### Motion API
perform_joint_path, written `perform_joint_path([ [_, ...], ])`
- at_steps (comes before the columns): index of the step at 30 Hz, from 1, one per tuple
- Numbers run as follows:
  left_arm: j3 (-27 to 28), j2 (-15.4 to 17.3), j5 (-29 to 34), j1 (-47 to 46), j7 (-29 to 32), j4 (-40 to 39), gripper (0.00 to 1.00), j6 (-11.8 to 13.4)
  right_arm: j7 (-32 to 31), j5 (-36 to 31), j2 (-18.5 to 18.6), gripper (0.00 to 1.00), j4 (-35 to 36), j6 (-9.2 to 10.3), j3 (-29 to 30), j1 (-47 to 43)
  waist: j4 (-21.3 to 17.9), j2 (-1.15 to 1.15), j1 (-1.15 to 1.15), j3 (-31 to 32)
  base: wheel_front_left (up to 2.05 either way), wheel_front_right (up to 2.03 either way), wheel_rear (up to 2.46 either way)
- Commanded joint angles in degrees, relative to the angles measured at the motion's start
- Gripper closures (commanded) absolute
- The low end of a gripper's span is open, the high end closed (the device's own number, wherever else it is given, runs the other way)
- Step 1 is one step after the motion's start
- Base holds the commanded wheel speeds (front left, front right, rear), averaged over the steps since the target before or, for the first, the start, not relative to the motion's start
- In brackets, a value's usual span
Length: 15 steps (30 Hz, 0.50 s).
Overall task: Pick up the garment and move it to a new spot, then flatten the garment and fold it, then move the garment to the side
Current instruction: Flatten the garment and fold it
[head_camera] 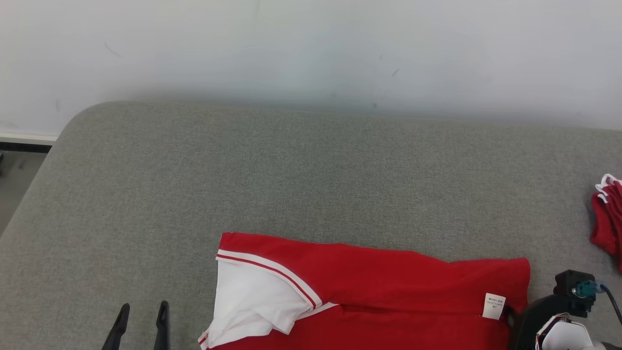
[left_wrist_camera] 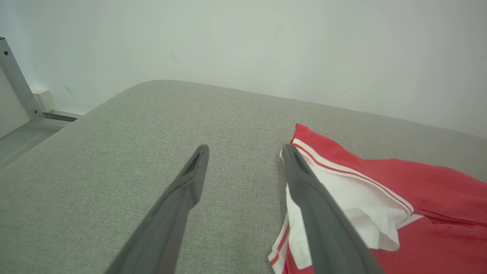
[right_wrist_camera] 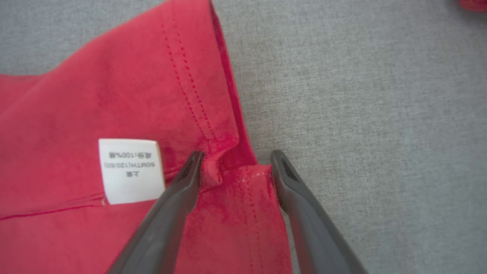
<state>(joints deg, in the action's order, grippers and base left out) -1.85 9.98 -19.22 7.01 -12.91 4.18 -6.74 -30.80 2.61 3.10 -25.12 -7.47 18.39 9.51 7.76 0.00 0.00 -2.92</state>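
Now red garment (head_camera: 388, 287) on grey cushion (head_camera: 243, 170); left jaws apart beside it, right jaws apart astride hem (right_wrist_camera: 243, 167).

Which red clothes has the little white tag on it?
The big red shirt lying in front; its tag sits by the right claw. The small red pile at the right edge shows none.

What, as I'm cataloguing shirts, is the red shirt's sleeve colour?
The sleeve is white with a thin red stripe near its edge; clearest in the head view.
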Motion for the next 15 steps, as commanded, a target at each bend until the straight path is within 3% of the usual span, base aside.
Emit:
perform_joint_path([
  [1,0.05,0.31,-0.08,-0.40,0.95,0.04,0.00,0.53,-0.87,0.77,-0.48,0.74,-1.86,-0.04,-0.82,-0.05,0.07,0.00,0.00,-0.19,0.00,0.00,0.00],
  [2,0.06,0.37,-0.32,-0.45,1.43,-0.04,0.00,0.67,-0.90,1.03,-0.49,0.95,-1.98,-0.04,-1.12,0.01,0.07,0.00,0.00,-0.22,0.00,0.00,0.00],
  [3,0.12,0.46,-0.44,-0.48,1.70,-0.22,0.00,0.61,-0.80,1.28,-0.49,1.00,-2.05,-0.04,-1.32,0.06,0.04,0.00,0.00,-0.23,0.00,0.00,0.00],
  [10,0.61,0.72,-0.97,0.10,2.30,-1.18,0.00,1.22,0.85,1.33,-0.32,1.00,-1.22,-0.01,0.22,1.06,-0.79,0.00,0.00,0.00,0.00,0.00,0.00],
  [15,1.01,0.35,-1.24,0.94,1.72,-1.19,0.00,2.26,2.94,-0.39,-0.04,1.00,1.99,0.08,6.71,1.51,-2.81,0.00,0.00,0.46,0.00,0.00,0.00],
])
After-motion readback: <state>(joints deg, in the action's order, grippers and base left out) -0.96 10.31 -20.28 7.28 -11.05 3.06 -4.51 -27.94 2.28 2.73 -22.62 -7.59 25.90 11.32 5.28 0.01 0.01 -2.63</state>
